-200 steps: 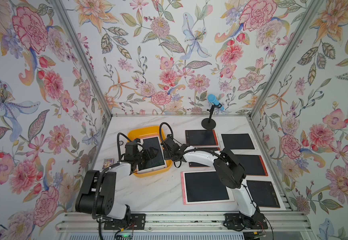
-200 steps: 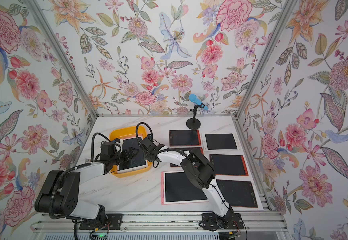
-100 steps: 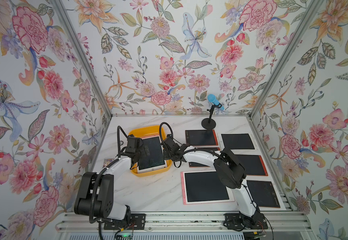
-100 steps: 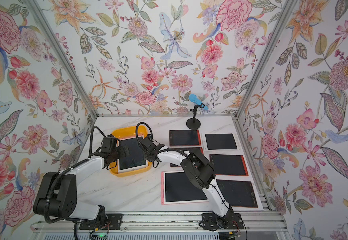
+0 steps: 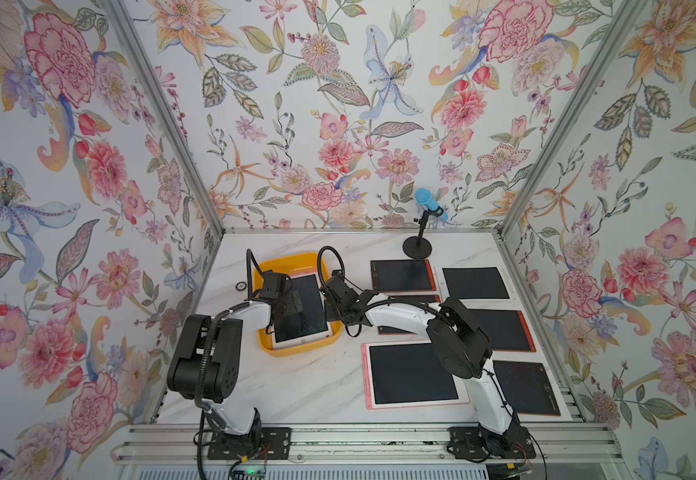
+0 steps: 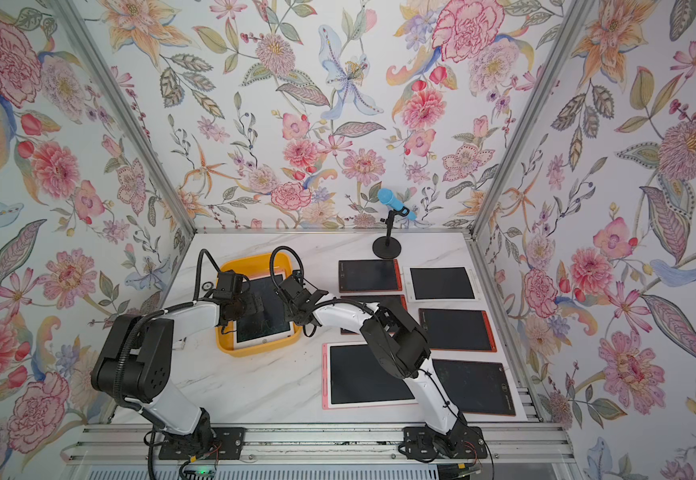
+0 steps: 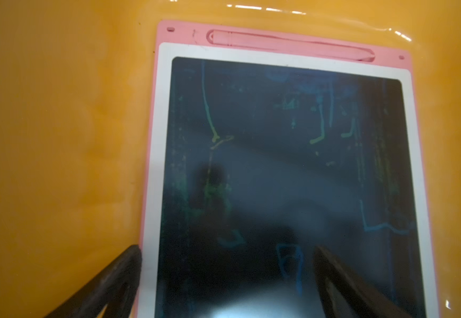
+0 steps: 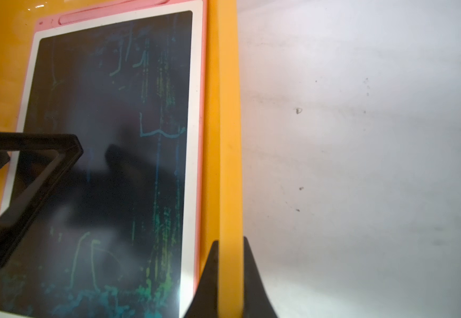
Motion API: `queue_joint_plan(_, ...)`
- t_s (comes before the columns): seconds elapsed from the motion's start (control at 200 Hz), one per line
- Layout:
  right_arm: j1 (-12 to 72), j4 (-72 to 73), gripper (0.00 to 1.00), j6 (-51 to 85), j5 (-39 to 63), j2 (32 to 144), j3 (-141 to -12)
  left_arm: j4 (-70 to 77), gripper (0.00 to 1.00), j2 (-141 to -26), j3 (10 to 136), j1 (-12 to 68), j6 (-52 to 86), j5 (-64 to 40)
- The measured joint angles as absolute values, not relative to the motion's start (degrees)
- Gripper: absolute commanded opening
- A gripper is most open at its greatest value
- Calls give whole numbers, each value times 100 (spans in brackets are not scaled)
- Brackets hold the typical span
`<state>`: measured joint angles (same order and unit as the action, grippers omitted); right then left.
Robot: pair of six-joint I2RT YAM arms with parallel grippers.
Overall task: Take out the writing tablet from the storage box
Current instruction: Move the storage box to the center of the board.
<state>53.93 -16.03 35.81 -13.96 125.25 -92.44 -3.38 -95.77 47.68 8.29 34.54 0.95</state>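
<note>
Near the left edge of the worktop (image 5: 296, 386), a small round thing (image 5: 241, 286) lies just left of the box (image 5: 296, 351), apart from it. The box is yellow-orange and low-walled. It sits in the left half of the worktop, closer to the far edge than to the near one.

The tablet (image 5: 311, 322) is inside the box, screen up. It has a pink frame and a white border around a dark screen with faint green and blue scribbles. The end that holds its pink stylus (image 7: 292, 45) points to the far edge. Its right long side runs just beside the box's right wall, while bare box floor shows along its left side.

My left hand (image 5: 292, 301) hangs over the tablet, spread wide and holding nothing. In the left wrist view one finger (image 7: 119, 275) is at the tablet's left rim and the other stands over the screen; I cannot tell whether either touches.

My right hand (image 5: 329, 297) is pinched tight on the box's right wall. In the right wrist view its two fingers (image 8: 210, 275) press that wall, one from inside and one from outside.

Further right, several other tablets (image 5: 410, 374) lie flat across the right half of the worktop, one partly hidden under my right arm. A blue microphone (image 5: 429, 201) on a black stand is at the far edge, right of centre.
</note>
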Motion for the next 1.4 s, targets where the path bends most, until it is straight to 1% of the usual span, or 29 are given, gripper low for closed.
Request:
queue_joint_plan(0.14, 5393, -1490, 4, 3579, -1389, 12455, -9100, -305, 99, -9524, 4696, 888, 3424, 69)
queue_joint_plan(0.325, 5360, -1452, 4, 3496, -1385, 12151, -8648, -228, 99, -9301, 4383, 1334, 3494, 362)
queue_joint_plan(0.54, 5349, -1310, 4, 3476, -1363, 11896, -8254, -180, 99, -9122, 4206, 1446, 3745, 346)
queue_joint_plan(0.645, 5349, -1297, 4, 3474, -1315, 11817, -8143, -263, 99, -9002, 4108, 1553, 3913, 502)
queue_joint_plan(0.791, 5374, -1280, 5, 3428, -1122, 11773, -8088, -423, 99, -8558, 3778, 1597, 4259, 642)
queue_joint_plan(0.826, 5391, -1282, 5, 3422, -1076, 11760, -8077, -467, 98, -8455, 3704, 1612, 4346, 703)
queue_joint_plan(0.856, 5404, -1275, 5, 3413, -1057, 11751, -8062, -499, 99, -8385, 3656, 1616, 4412, 777)
queue_joint_plan(0.976, 5448, -1221, 5, 3413, -923, 11708, -7983, -672, 99, -8173, 3520, 1647, 4663, 1048)
queue_joint_plan(1.076, 5450, -1179, 5, 3439, -858, 11666, -7922, -711, 99, -8219, 3531, 1647, 4744, 1138)
queue_joint_plan(1.401, 5470, -1179, 5, 3540, -832, 11441, -7669, -1087, 99, -8886, 4082, 1660, 4755, 1282)
